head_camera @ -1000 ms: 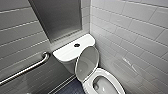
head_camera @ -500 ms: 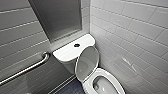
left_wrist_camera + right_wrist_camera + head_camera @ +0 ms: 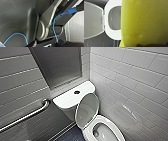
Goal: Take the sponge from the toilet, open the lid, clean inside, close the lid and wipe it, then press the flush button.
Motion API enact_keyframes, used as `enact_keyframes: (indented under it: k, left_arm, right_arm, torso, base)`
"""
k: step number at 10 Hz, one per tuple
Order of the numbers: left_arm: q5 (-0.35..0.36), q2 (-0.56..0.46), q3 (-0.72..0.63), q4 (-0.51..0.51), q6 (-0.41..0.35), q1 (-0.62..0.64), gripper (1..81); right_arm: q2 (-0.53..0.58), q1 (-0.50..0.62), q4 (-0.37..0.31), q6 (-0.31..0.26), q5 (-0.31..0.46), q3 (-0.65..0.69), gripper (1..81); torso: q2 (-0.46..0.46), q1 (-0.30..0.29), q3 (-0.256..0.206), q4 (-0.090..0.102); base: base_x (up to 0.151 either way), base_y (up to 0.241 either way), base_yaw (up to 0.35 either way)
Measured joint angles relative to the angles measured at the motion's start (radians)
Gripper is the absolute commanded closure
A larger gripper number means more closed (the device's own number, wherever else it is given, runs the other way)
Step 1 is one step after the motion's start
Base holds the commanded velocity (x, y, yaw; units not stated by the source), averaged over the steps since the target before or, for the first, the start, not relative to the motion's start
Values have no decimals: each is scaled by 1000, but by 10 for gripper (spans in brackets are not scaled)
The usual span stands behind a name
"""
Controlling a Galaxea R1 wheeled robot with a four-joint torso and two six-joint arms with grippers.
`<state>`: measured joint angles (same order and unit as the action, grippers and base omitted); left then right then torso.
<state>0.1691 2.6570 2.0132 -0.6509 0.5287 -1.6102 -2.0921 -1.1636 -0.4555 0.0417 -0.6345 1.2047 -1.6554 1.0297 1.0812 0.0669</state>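
Right gripper clamped on the sponge [image 3: 144, 22], above the toilet [image 3: 112, 35], its lid [image 3: 92, 21] raised.

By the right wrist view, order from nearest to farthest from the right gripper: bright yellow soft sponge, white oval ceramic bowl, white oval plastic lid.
1. Yellow sponge: closest, right at the camera.
2. White bowl: just behind the sponge.
3. White lid: raised, past the hinge, farthest.
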Motion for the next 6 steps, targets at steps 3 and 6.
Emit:
enact_keyframes:
  k: [3, 6]
  left_arm:
    - [0, 0, 0, 0, 0, 0, 10]
    - [0, 0, 0, 0, 0, 0, 10]
  right_arm:
    - [-38, 139, -142, -113, 68, -6, 811]
    - [-125, 279, -193, -154, 170, 59, 811]
  torso:
    - [0, 0, 0, 0]
    - [0, 0, 0, 0]
  base:
    - [0, 0, 0]
    - [0, 0, 0]
